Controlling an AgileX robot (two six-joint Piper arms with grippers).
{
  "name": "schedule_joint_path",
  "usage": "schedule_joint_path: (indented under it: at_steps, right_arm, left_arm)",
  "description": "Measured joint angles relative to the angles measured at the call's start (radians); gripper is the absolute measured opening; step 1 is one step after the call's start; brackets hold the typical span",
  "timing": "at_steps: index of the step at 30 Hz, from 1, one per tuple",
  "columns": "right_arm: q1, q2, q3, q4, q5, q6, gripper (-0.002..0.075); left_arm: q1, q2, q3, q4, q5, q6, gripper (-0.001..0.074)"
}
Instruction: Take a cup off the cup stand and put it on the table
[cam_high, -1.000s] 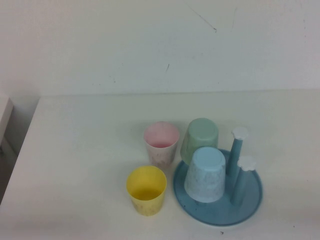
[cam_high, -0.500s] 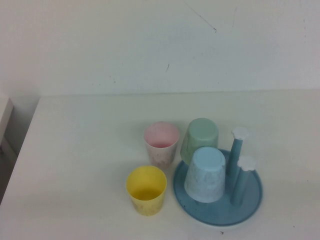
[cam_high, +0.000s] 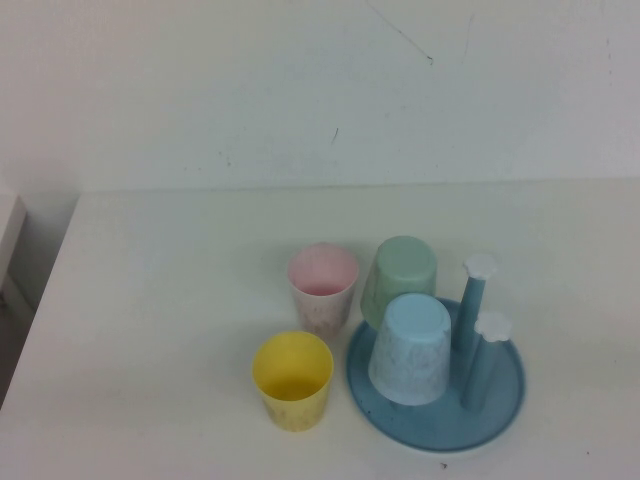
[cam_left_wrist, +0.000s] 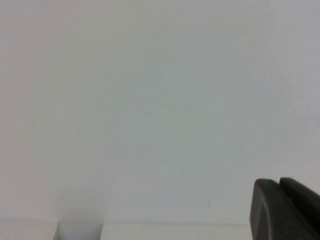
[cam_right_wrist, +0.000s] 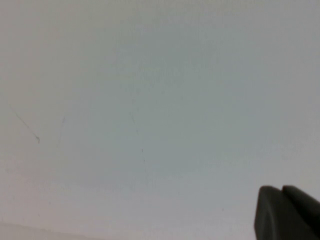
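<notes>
Table: mint cup and pegs crowd cup.

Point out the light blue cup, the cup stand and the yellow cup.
light blue cup (cam_high: 411, 350), high view, on its speckled side wall.
cup stand (cam_high: 505, 392), high view, on the bare tray floor by its right rim.
yellow cup (cam_high: 293, 395), high view, on its front wall.
</notes>
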Motion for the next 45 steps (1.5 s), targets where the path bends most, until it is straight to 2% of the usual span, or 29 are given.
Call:
schedule_joint_path:
  at_steps: [5, 9, 15, 19, 24, 30, 37, 40, 45]
  right_arm:
    - [0.000, 0.040, -0.123, -0.021, 0.267, -0.004, -0.0003]
    - [0.000, 0.136, -0.181, 0.016, 0.418, -0.020, -0.0003]
    - [0.000, 0.291, -0.212, 0.198, 0.545, -0.273, -0.0003]
    - [0.000, 0.391, -0.214, 0.278, 0.616, -0.419, -0.0003]
    - [0.000, 0.458, -0.214, 0.347, 0.638, -0.522, -0.0003]
    - [0.000, 0.477, -0.214, 0.453, 0.658, -0.618, -0.0003]
    - [0.000, 0.477, -0.194, 0.496, 0.658, -0.629, -0.0003]
    - [0.000, 0.477, -0.185, 0.503, 0.647, -0.631, -0.0003]
    - [0.000, 0.477, -0.178, 0.513, 0.638, -0.638, -0.0003]
  left_arm:
    - [0.000, 0.055, -0.159, 0.000, 0.311, -0.015, -0.0002]
    - [0.000, 0.173, -0.258, 0.000, 0.484, -0.017, -0.0002]
    - [0.000, 0.414, -0.427, -0.019, 0.700, -0.006, -0.0002]
    - [0.000, 0.544, -0.518, -0.109, 0.779, 0.115, -0.0002]
    - [0.000, 0.714, -0.610, -0.254, 0.880, 0.293, -0.0002]
    - [0.000, 0.889, -0.670, -0.374, 0.926, 0.411, -0.0002]
    - [-0.011, 1.063, -0.715, -0.554, 0.922, 0.550, -0.0002]
    - [-0.070, 1.127, -0.740, -0.538, 0.906, 0.554, -0.0002]
    - [-0.242, 1.218, -0.808, -0.433, 0.858, 0.444, -0.0002]
